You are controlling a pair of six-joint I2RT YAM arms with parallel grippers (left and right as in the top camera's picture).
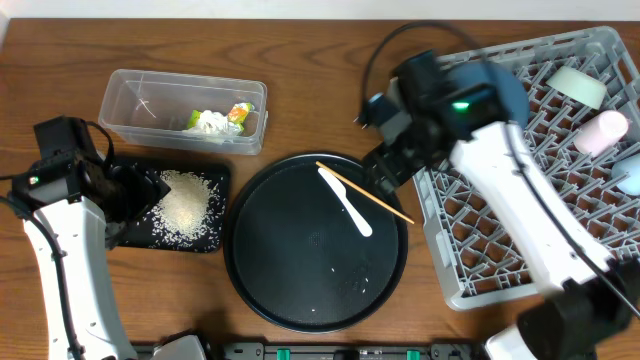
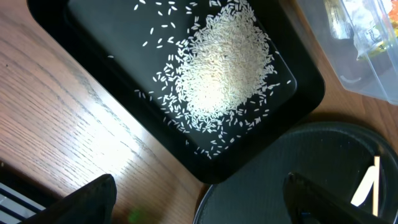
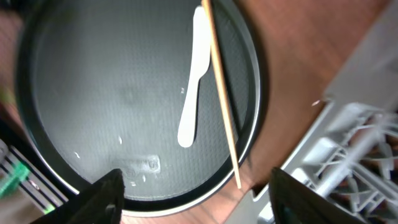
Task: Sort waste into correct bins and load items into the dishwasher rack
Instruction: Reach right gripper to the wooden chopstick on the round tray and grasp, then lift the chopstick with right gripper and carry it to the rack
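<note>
A white plastic knife [image 1: 346, 202] and one wooden chopstick [image 1: 365, 193] lie on the large round black tray [image 1: 270, 270]. My right gripper [image 1: 387, 168] is open and empty above the tray's right rim, next to the grey dishwasher rack [image 1: 480, 270]. In the right wrist view the knife [image 3: 194, 81] and chopstick [image 3: 222, 93] lie ahead of the open jaws [image 3: 199, 196]. My left gripper [image 1: 137, 195] is open and empty over the shallow black tray [image 1: 215, 175], which holds the rice heap [image 2: 224, 68]. The clear tub [image 1: 130, 95] holds the tissue [image 1: 208, 122] and wrapper [image 1: 239, 112].
The rack holds a pale green bowl [image 1: 578, 85], a pink cup [image 1: 600, 132] and another pale cup [image 1: 630, 176]. A dark blue round shape [image 1: 512, 88] shows behind my right arm. A few rice grains lie on the round tray. Bare wood lies between the trays.
</note>
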